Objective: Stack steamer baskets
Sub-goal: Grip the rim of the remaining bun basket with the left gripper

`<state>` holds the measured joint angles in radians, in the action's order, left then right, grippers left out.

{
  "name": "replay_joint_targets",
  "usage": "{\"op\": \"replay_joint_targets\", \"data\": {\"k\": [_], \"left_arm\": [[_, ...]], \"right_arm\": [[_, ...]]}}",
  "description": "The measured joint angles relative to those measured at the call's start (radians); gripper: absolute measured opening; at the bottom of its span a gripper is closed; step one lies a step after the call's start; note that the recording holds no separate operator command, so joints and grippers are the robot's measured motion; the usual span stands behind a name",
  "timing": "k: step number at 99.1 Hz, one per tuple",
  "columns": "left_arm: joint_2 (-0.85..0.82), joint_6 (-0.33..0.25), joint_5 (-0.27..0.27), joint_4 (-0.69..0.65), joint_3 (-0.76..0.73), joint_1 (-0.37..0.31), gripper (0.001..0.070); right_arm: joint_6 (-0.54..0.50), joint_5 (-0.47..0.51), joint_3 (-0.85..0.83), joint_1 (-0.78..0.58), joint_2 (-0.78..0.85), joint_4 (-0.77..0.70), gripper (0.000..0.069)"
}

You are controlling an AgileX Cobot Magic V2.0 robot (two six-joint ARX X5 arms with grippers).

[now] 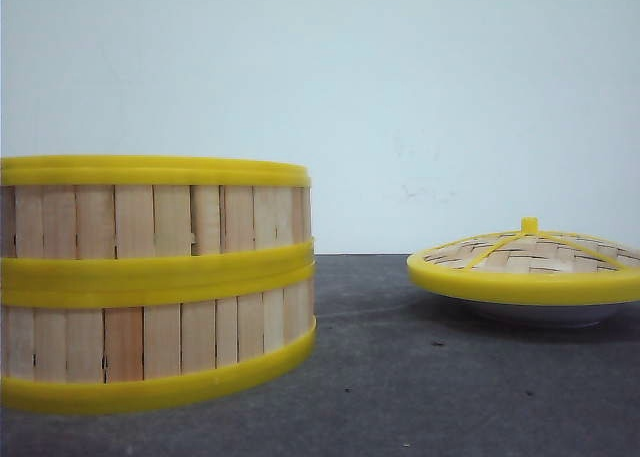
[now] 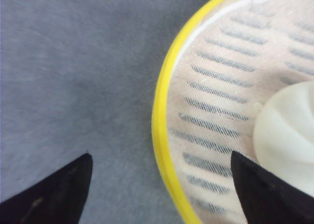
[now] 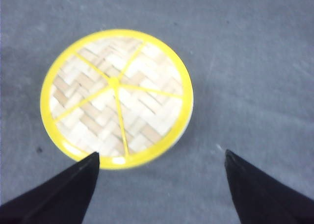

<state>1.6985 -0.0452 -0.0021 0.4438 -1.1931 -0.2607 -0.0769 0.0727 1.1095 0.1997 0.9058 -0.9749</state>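
Observation:
Two steamer baskets (image 1: 155, 282) with light wood slats and yellow bands stand stacked at the left of the front view. No gripper shows in that view. My left gripper (image 2: 159, 158) hangs open above a steamer basket's yellow rim (image 2: 159, 118); one finger is over the table, the other over the basket's slatted floor with its white mesh liner (image 2: 221, 87). A white bun (image 2: 287, 136) lies inside. My right gripper (image 3: 162, 158) is open above bare table, beside the lid.
A domed woven lid (image 1: 525, 257) with yellow rim and knob rests on a white plate (image 1: 545, 315) at the right. The lid (image 3: 117, 97) fills the right wrist view's middle. Dark grey table (image 1: 420, 377) lies between stack and lid.

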Motion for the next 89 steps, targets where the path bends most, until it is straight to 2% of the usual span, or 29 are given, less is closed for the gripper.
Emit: {"op": "replay_joint_targets", "data": {"k": [8, 27, 46, 60, 77, 89], "left_arm": [[0.044, 0.000, 0.000, -0.013, -0.017, 0.000, 0.0498], [0.084, 0.000, 0.000, -0.033, -0.020, 0.000, 0.0249], [0.085, -0.002, 0.000, -0.061, -0.022, 0.002, 0.0072], [0.085, -0.003, -0.003, -0.078, -0.022, 0.000, 0.0032], [0.087, -0.001, -0.002, -0.080, -0.040, 0.000, 0.0028], [0.089, 0.002, 0.001, -0.035, -0.101, 0.000, 0.0027]], "right_arm": [[0.002, 0.000, 0.000, -0.001, -0.015, -0.017, 0.0504], [0.002, 0.000, 0.000, -0.001, -0.036, -0.029, 0.0504], [0.002, -0.001, 0.000, -0.001, -0.036, -0.054, 0.0504], [0.002, 0.000, 0.000, -0.001, -0.036, -0.082, 0.0504], [0.002, -0.002, 0.000, -0.001, -0.039, -0.124, 0.0504], [0.002, -0.002, 0.000, -0.001, -0.054, -0.138, 0.0504]]}}
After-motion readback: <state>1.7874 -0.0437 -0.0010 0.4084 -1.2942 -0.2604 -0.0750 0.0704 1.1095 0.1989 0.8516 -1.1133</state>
